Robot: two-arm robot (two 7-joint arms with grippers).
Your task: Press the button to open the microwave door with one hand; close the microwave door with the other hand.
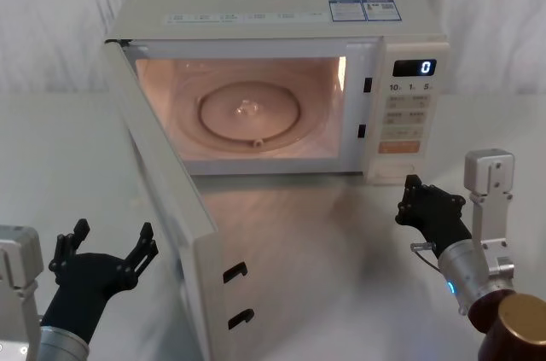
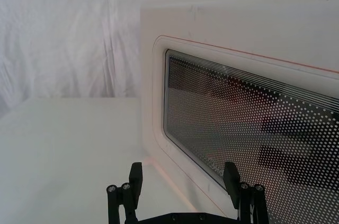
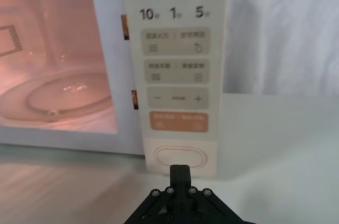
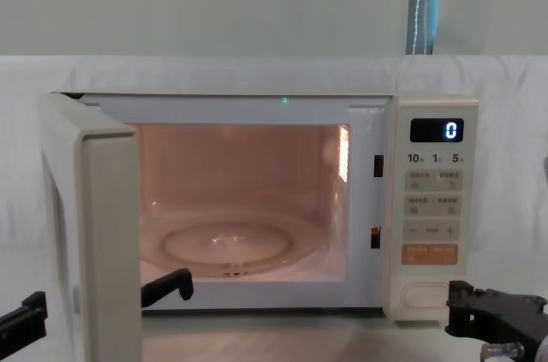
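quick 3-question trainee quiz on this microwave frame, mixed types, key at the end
1. True or false: the microwave door stands open.
2. Which gripper sits in front of the button? A) left gripper B) right gripper
3. Fill in: the display reads ___.

Key: 1 true, the lit cavity and turntable are exposed. 2 B, its fingers are shut; the left gripper is open beside the door's outer face. 3 "0".

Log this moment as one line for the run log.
microwave door: swung open | button: right gripper shut, just short | left gripper: open, outside door
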